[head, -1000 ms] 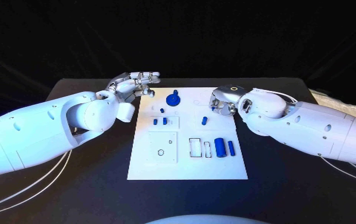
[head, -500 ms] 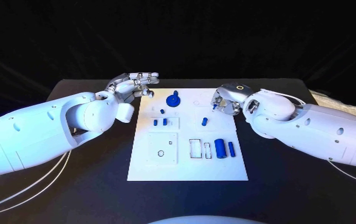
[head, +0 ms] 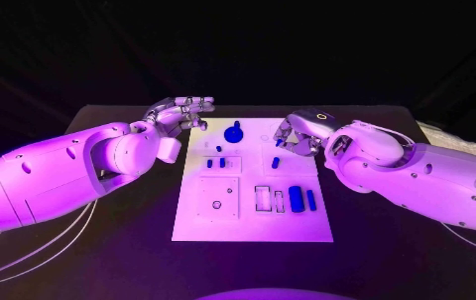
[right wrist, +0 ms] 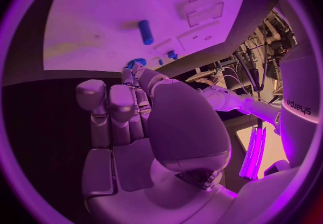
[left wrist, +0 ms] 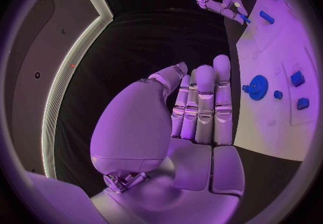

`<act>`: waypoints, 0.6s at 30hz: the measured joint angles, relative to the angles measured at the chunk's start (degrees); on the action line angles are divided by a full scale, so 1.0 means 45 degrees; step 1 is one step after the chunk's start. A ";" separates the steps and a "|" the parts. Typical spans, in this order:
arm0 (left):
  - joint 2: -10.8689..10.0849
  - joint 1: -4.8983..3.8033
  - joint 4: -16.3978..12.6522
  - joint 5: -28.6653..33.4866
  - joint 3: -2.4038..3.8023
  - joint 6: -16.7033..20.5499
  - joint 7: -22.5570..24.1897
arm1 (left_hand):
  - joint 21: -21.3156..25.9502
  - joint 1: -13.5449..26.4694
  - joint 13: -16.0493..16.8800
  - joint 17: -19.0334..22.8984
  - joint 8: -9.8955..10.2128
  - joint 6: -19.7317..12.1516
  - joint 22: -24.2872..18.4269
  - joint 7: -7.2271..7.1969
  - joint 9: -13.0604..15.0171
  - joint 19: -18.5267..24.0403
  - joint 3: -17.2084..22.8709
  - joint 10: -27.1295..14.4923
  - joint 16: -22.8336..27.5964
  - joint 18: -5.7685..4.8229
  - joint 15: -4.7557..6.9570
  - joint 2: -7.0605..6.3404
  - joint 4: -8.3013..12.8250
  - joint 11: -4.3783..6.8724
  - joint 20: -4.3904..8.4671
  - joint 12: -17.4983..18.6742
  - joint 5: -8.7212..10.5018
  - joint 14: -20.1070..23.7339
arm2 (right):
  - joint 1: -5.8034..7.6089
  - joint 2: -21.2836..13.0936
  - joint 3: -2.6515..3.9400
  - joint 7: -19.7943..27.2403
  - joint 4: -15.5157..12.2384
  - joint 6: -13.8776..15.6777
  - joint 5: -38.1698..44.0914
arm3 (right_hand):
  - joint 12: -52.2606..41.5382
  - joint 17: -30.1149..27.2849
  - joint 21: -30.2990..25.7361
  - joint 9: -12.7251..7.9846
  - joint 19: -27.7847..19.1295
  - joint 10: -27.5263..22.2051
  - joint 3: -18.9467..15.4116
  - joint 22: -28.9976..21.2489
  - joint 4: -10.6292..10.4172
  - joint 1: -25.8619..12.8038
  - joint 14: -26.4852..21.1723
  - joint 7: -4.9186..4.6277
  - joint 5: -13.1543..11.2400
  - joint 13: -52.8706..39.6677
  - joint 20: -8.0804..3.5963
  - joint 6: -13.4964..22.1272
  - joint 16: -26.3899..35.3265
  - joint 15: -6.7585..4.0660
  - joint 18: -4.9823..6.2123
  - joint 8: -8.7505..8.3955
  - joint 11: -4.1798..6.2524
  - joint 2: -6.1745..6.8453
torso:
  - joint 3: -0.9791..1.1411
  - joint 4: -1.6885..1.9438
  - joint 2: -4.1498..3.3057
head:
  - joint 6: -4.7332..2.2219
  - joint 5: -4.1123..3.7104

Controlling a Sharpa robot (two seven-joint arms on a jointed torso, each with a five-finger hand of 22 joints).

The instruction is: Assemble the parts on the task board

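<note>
The board [head: 253,224] lies mid-table [head: 99,259]. A gear [head: 233,135] sits at its far end, two pegs [head: 214,163] nearer on the left, a cylinder [head: 296,198] and bar [head: 310,200] right.

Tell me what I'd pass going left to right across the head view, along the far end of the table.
left hand → blue gear → right hand, which pinches a small blue part
</note>
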State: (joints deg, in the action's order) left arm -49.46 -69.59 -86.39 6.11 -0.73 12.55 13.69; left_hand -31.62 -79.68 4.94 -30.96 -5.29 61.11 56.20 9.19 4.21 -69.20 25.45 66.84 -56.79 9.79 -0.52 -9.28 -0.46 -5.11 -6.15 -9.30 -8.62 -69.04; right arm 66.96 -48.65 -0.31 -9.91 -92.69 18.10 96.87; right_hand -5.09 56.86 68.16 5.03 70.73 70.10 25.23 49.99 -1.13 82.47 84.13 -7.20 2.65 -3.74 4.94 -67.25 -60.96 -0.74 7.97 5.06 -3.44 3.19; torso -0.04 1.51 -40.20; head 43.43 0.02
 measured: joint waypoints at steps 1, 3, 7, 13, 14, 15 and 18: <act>0.0000 0.0004 0.0000 0.0000 0.0000 0.0000 0.0000 | 0.0000 0.0000 0.0000 0.0000 0.0000 0.0000 0.0000 0.0000 0.0000 0.0000 0.0000 0.0000 0.0000 -0.0001 0.0000 0.0000 0.0000 0.0000 0.0000 0.0000 0.0000 0.0000 | -0.0027 0.0050 0.0000 0.0006 -0.0173 0.0018 -0.0040 | 0.0000 0.0012 0.0000 0.0000 0.0019 0.0000 0.0010 0.0012 0.0010 0.0000 0.0000 -0.0001 -0.0001 0.0001 0.0019 0.0001 0.0000 0.0000 0.0000 -0.0001 0.0000 0.0000 | -0.0001 -0.0001 0.0000 | -0.0001 0.0023; 0.0001 0.0012 -0.0002 0.0001 0.0000 0.0000 0.0001 | 0.0000 0.0000 -0.0001 0.0000 0.0000 0.0000 0.0000 0.0000 0.0001 0.0000 0.0000 0.0000 0.0000 0.0000 0.0000 0.0000 0.0000 0.0000 0.0000 0.0000 0.0000 0.0000 | -0.0104 0.0235 -0.0003 0.0023 -0.0544 0.0042 -0.0111 | 0.0001 0.0031 0.0048 0.0000 0.0020 -0.0001 0.0058 0.0018 0.0021 -0.0017 0.0000 -0.0001 -0.0002 0.0005 0.0020 0.0001 0.0000 0.0000 -0.0001 -0.0002 -0.0001 0.0017 | -0.0009 0.0006 -0.0001 | 0.0000 0.0078; 0.0016 0.0023 -0.0011 0.0001 -0.0001 -0.0001 0.0007 | 0.0000 0.0000 -0.0001 -0.0001 0.0000 0.0000 0.0000 0.0000 0.0001 0.0000 0.0000 0.0000 0.0000 0.0000 0.0000 0.0000 0.0000 0.0000 0.0000 0.0000 0.0000 0.0000 | -0.0302 0.0667 -0.0037 0.0076 -0.1067 0.0043 -0.0133 | 0.0001 0.0031 0.0049 0.0003 0.0019 -0.0001 0.0092 0.0026 0.0023 -0.0017 0.0000 -0.0002 -0.0005 0.0008 0.0020 0.0003 -0.0051 0.0000 0.0000 -0.0012 -0.0001 0.0017 | -0.0026 0.0015 -0.0001 | 0.0023 0.0206; 0.0035 0.0032 -0.0030 0.0003 -0.0002 -0.0001 0.0014 | 0.0044 0.0000 -0.0001 0.0018 0.0000 -0.0001 -0.0015 0.0000 0.0001 0.0000 0.0000 0.0000 0.0000 0.0001 0.0000 0.0000 0.0000 0.0000 0.0000 -0.0053 0.0000 0.0000 | -0.0744 0.1401 -0.0107 0.0246 -0.1191 -0.0069 0.0126 | 0.0053 0.0030 0.0048 0.0020 0.0019 -0.0002 0.0214 0.0038 0.0074 -0.0078 0.0000 -0.0008 -0.0008 0.0011 0.0020 0.0013 -0.0050 0.0000 0.0000 -0.0052 -0.0002 0.0037 | -0.0029 0.0015 -0.0011 | 0.0121 0.0483; 0.0040 0.0033 -0.0034 0.0003 -0.0002 -0.0001 0.0014 | 0.0044 0.0000 -0.0001 0.0018 0.0000 -0.0001 -0.0015 0.0000 0.0001 0.0000 0.0000 0.0000 0.0000 0.0000 0.0000 0.0000 0.0000 0.0000 0.0000 -0.0053 0.0000 0.0000 | -0.0811 0.1493 -0.0115 0.0275 -0.1162 -0.0100 0.0170 | 0.0053 0.0030 0.0048 0.0020 0.0019 -0.0002 0.0214 0.0045 0.0074 -0.0103 0.0000 -0.0005 -0.0008 0.0011 0.0020 0.0022 -0.0050 0.0000 -0.0001 -0.0057 -0.0002 0.0029 | -0.0029 0.0015 -0.0013 | 0.0132 0.0510; 0.0045 0.0034 -0.0043 0.0003 -0.0002 -0.0001 0.0014 | 0.0044 0.0000 -0.0001 0.0017 0.0000 -0.0001 -0.0015 0.0000 0.0001 0.0000 0.0000 0.0000 0.0000 0.0000 -0.0001 0.0000 0.0000 0.0000 0.0000 -0.0054 0.0000 0.0000 | -0.0873 0.1563 -0.0125 0.0302 -0.1134 -0.0130 0.0209 | 0.0053 0.0036 0.0053 0.0019 0.0019 -0.0002 0.0214 0.0047 0.0075 -0.0118 0.0000 0.0001 -0.0008 0.0011 0.0020 0.0033 -0.0050 0.0000 -0.0001 -0.0071 -0.0002 0.0014 | -0.0029 0.0015 -0.0015 | 0.0142 0.0532; 0.0060 0.0037 -0.0067 0.0003 -0.0002 -0.0002 0.0014 | 0.0044 0.0000 -0.0001 0.0017 0.0000 -0.0001 -0.0016 -0.0001 0.0002 0.0000 0.0000 0.0000 0.0000 -0.0001 -0.0001 0.0000 0.0000 0.0000 0.0000 -0.0053 0.0000 0.0000 | -0.1111 0.1800 -0.0136 0.0377 -0.0985 -0.0248 0.0319 | 0.0053 0.0057 0.0097 0.0019 0.0019 -0.0003 0.0214 0.0059 0.0075 -0.0118 0.0000 0.0000 -0.0024 0.0012 0.0020 0.0035 -0.0050 0.0000 0.0000 -0.0075 -0.0002 0.0014 | -0.0032 0.0015 -0.0022 | 0.0194 0.0612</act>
State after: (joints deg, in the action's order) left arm -49.19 -69.42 -86.69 6.12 -0.74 12.54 13.75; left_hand -31.43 -79.68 4.94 -30.88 -5.29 61.10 56.12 9.19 4.22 -69.20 25.45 66.84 -56.79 9.79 -0.52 -9.28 -0.46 -5.11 -6.15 -9.54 -8.62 -69.04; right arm 61.96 -40.55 -0.92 -8.22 -97.12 16.98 98.31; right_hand -4.85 57.11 68.59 5.12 70.81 70.09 26.20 50.25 -0.79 81.94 84.13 -7.20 2.55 -3.69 5.03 -67.09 -61.19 -0.74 7.97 4.72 -3.45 3.26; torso -0.19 1.58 -40.30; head 44.31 2.77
